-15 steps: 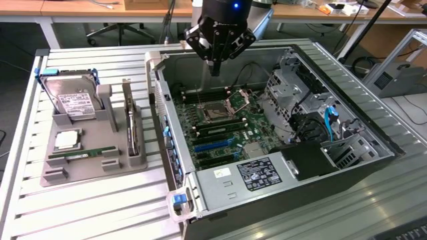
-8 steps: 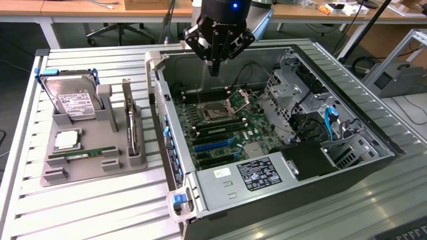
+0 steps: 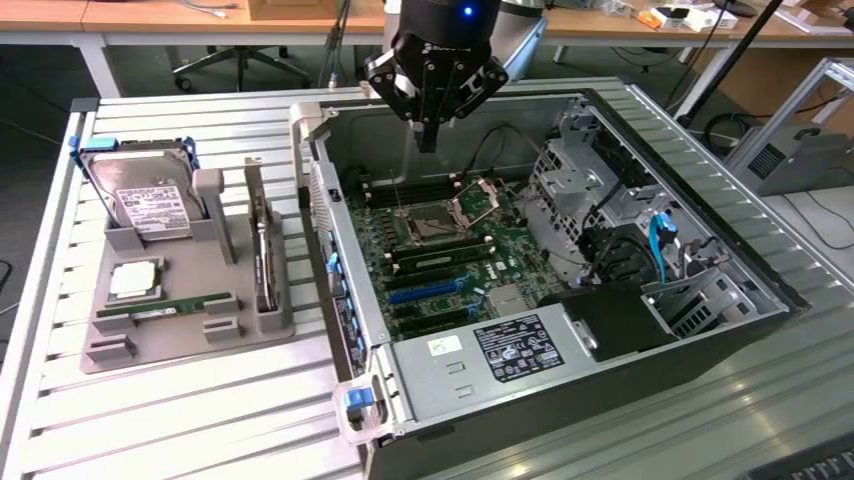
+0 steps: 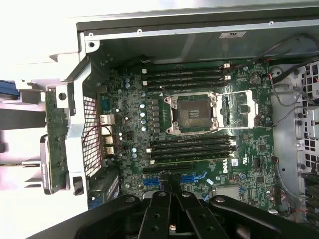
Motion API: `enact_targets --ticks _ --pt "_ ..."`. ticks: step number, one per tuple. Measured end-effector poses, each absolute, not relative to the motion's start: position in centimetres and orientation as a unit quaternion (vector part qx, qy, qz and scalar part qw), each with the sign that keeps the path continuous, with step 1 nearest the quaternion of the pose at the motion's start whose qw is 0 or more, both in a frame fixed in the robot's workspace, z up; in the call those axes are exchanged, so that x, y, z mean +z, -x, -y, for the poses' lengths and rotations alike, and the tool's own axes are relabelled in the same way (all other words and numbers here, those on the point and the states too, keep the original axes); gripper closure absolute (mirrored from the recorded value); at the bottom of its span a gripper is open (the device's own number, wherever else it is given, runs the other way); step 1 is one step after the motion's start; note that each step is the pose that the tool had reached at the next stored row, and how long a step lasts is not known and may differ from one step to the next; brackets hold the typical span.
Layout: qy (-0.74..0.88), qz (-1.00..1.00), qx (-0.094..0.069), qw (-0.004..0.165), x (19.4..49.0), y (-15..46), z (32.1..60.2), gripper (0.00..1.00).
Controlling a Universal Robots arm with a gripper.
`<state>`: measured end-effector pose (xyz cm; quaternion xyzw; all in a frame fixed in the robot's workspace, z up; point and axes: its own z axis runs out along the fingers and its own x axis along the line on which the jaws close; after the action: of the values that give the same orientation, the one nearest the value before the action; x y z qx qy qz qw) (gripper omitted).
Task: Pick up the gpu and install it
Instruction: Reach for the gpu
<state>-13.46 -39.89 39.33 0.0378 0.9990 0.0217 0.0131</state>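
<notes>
Open black metal computer case (image 3: pixel 574 400) on its side, grey plastic holder (image 3: pixel 167 345) beside it at exterior view's left, flat green gpu (image 3: pixel 263 262) on edge in holder, nearest case.

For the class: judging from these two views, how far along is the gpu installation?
Done: nothing that shows. The gpu stands on edge in its holder on the grey tray, outside the case.
In hand: nothing. The gripper is shut and empty, above the motherboard.
Left: both the pickup and the install.
</notes>
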Motion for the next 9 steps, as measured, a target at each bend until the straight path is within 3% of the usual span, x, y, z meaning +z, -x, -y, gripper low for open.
enact_targets --ticks 9 --pt "-0.038 -0.999 0.022 0.013 39.33 13.68 39.89 0.89"
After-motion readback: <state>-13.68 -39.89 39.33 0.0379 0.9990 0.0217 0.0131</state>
